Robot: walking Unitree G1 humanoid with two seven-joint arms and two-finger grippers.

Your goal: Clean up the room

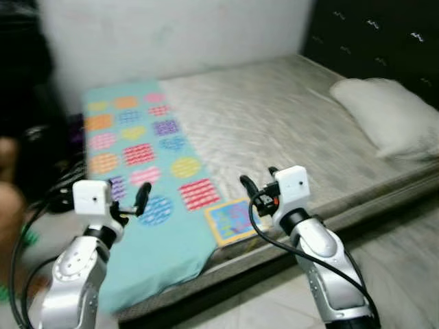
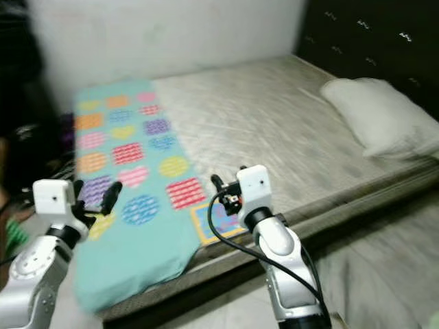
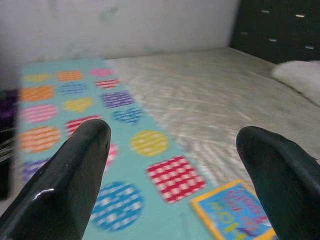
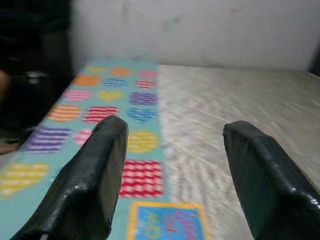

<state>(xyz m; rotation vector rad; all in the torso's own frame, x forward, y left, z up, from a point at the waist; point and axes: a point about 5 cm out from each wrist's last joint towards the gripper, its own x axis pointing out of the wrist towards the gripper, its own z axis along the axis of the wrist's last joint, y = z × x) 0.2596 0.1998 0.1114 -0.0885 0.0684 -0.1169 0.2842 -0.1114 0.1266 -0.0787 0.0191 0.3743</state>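
Both arms are raised before the bed's near edge. The left gripper (image 3: 170,165) and the right gripper (image 4: 172,165) are spread wide, released, grasping nothing. Just beyond them a turquoise patterned blanket (image 1: 140,154) covers the beige mattress's (image 1: 274,116) left side, draping over its near edge. A white pillow (image 1: 387,113) lies at the far right corner.

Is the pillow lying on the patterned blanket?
No, the pillow lies on the bare grey mattress at the right end of the bed, well apart from the blanket on the left.
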